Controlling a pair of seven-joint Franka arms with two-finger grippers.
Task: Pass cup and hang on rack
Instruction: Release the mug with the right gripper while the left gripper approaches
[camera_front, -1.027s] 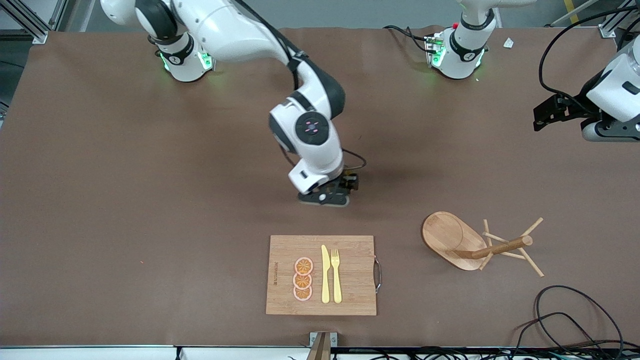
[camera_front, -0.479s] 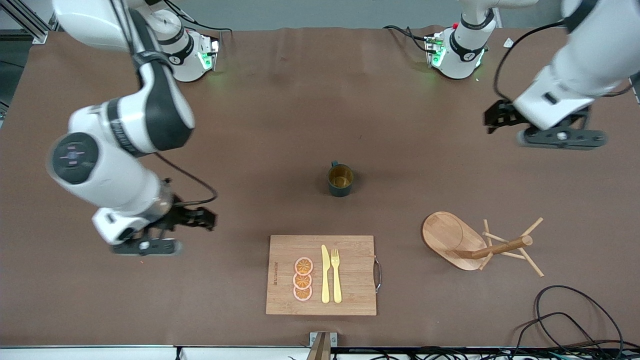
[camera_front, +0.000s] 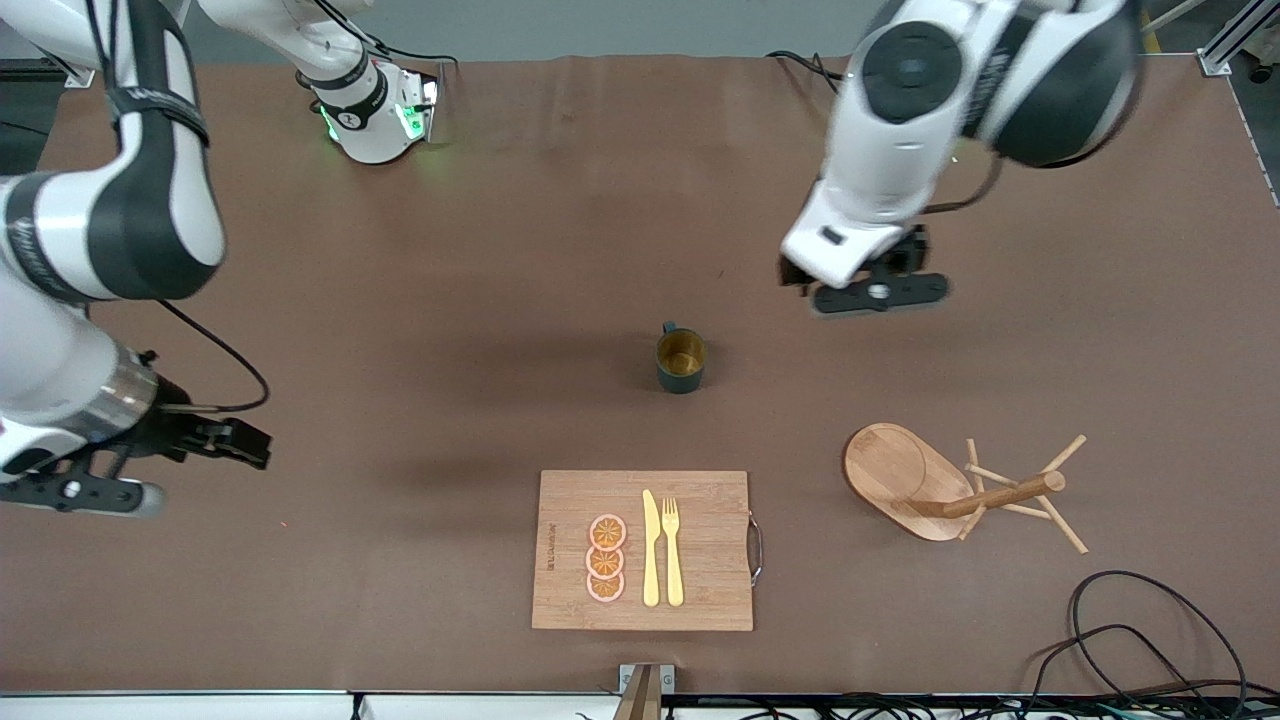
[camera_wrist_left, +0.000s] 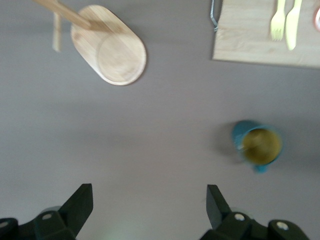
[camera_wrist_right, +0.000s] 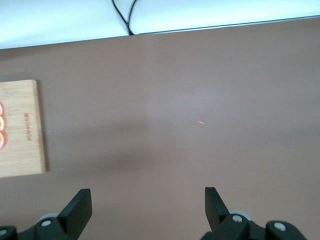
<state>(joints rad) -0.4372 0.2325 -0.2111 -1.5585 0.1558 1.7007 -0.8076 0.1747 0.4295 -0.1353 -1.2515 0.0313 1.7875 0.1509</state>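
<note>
White arms, black joints, black cables.

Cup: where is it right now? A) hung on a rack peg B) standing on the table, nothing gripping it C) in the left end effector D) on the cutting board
B: the cup stands upright on bare table, with the left end effector open above the table beside it.

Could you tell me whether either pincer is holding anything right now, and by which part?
Nothing is held. Both the left pincer and right pincer are open; the cup stands alone on the table.
</note>
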